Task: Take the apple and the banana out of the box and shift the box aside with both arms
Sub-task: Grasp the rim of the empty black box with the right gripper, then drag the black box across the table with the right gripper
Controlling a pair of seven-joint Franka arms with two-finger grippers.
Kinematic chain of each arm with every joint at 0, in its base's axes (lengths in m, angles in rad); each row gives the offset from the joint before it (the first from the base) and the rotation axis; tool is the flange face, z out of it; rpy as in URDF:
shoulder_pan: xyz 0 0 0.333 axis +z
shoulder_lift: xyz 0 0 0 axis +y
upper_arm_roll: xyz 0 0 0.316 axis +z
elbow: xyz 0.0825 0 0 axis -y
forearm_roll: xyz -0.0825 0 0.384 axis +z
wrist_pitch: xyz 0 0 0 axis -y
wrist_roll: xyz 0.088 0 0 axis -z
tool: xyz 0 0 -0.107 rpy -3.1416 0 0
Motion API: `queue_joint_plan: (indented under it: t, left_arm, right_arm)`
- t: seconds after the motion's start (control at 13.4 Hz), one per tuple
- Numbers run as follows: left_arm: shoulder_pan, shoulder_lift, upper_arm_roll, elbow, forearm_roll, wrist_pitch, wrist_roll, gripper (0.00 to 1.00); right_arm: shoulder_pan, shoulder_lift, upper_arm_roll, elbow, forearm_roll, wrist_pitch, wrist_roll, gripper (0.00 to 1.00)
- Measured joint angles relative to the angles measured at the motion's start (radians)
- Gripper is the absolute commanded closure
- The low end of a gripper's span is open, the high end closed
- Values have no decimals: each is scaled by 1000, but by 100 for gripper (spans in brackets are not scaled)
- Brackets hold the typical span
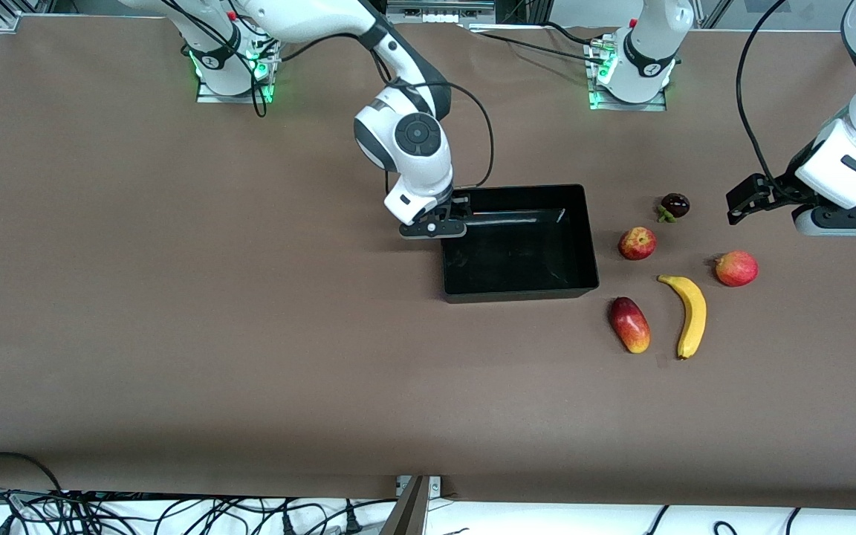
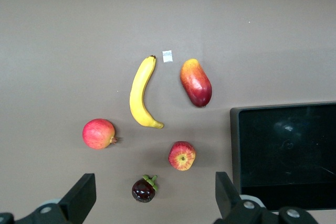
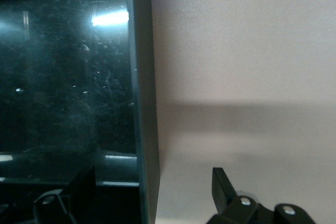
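Observation:
The black box (image 1: 521, 295) stands mid-table. My right gripper (image 1: 434, 224) is open and straddles the box wall at the right arm's end, one finger inside and one outside; the wall (image 3: 142, 77) runs between its fingers. The yellow banana (image 1: 688, 314) and the small red-yellow apple (image 1: 637, 243) lie on the table toward the left arm's end of the box. My left gripper (image 1: 844, 221) hangs open and empty high over the table near the fruits. Its view shows the banana (image 2: 140, 94), the apple (image 2: 181, 155) and the box's corner (image 2: 234, 145).
A red-yellow mango (image 1: 629, 325) lies beside the banana. A round red fruit with a nub (image 1: 736, 268) and a dark mangosteen (image 1: 675, 206) lie nearby. A small white tag (image 2: 167, 56) lies by the banana's tip. Brown table cover all around.

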Motion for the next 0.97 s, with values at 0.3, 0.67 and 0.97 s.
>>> queue_joint_plan:
  t: [0.3,0.67,0.97]
  left_arm:
    - [-12,-3,-11,10,0,-62,0,0]
    - [-11,-12,-10,19,0,-66,0,0]
    - [-8,-13,-7,19,0,-82,0,0]
  right_arm:
    - [0,22,-5,10,-4,14,0,100]
    - [-1,22,-17,32,-5,11,1,100]
    - [-38,0,-50,125,-11,-168,-10,100]
